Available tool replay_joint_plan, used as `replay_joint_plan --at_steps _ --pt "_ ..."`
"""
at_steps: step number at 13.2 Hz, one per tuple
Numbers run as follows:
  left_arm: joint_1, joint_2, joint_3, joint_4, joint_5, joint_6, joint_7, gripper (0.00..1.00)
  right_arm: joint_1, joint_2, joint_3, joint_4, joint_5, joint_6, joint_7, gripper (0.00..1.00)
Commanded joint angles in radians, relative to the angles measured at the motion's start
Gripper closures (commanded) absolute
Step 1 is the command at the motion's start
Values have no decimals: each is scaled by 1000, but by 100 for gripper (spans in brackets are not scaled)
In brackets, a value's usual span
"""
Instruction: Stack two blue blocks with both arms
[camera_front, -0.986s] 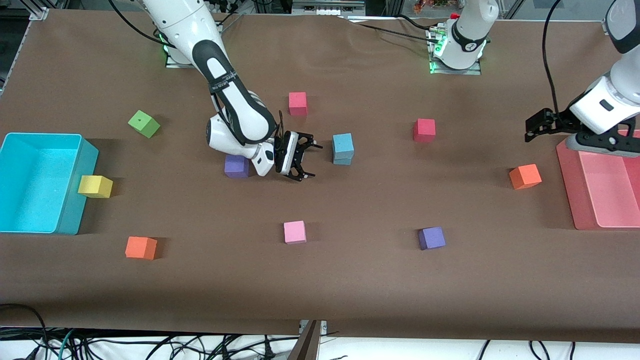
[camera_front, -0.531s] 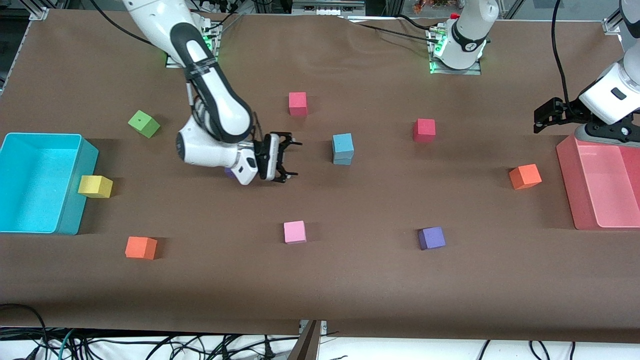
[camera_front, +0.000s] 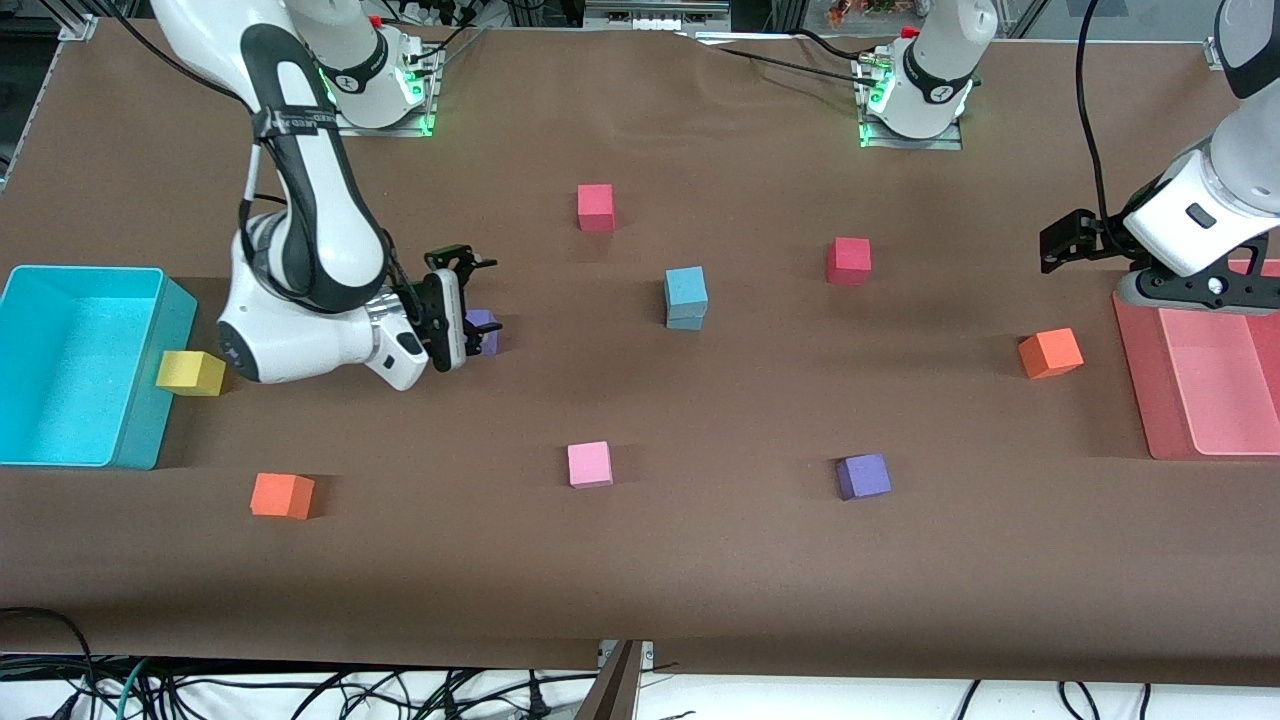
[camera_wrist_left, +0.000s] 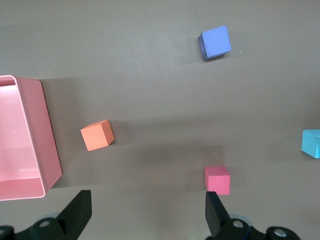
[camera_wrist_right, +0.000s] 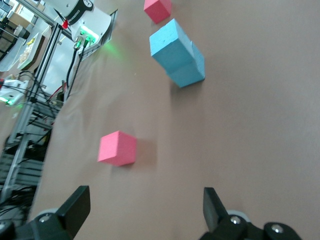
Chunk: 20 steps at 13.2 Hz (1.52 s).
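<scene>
The two light-blue blocks stand stacked, one (camera_front: 686, 286) on top of the other (camera_front: 686, 319), in the middle of the table. They also show in the right wrist view (camera_wrist_right: 171, 42). My right gripper (camera_front: 481, 298) is open and empty, over the table beside a purple cube (camera_front: 486, 333), well away from the stack toward the right arm's end. Its fingers (camera_wrist_right: 75, 204) hold nothing. My left gripper (camera_front: 1056, 243) is open and empty, up in the air by the pink tray (camera_front: 1140, 400). One blue block shows at the edge of the left wrist view (camera_wrist_left: 311, 143).
A cyan bin (camera_front: 140, 440) stands at the right arm's end of the table. Loose cubes lie about: two red (camera_front: 595, 206) (camera_front: 848, 259), pink (camera_front: 589, 464), two purple (camera_front: 863, 476), two orange (camera_front: 1050, 352) (camera_front: 281, 495), yellow (camera_front: 190, 372), green (camera_front: 287, 247).
My right arm has drawn back from the blue stack toward its own end of the table, gripper open and empty. My left gripper shifted slightly near the pink tray.
</scene>
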Motion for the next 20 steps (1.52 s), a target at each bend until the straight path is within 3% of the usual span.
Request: replay_joint_plan --at_steps 1,6,8,10,12,14,17,20 --pt "3 19 1 32 12 -25 -21 0 -16 7 -13 72 -77 -99 122 0" --pt "-2 13 3 36 6 -41 -32 0 -23 -5 -40 196 -224 -253 366 0" --pt "3 10 3 35 6 -44 -30 0 -13 -9 -62 204 -244 -267 418 0" --pt "6 10 3 36 5 -44 -29 0 -36 -51 -54 202 -317 -229 464 0" --pt "38 8 9 44 -32 -39 -18 0 -133 -117 4 179 -357 -222 528 0" --pt "67 10 9 38 -96 -39 -15 0 -247 -195 141 170 -518 -193 691 0" --pt "70 8 9 36 -87 -28 -10 0 -349 -293 281 132 -725 -65 965 0" --pt "75 -27 9 3 -66 -24 -10 0 -456 -345 328 81 -750 -20 1041 0"
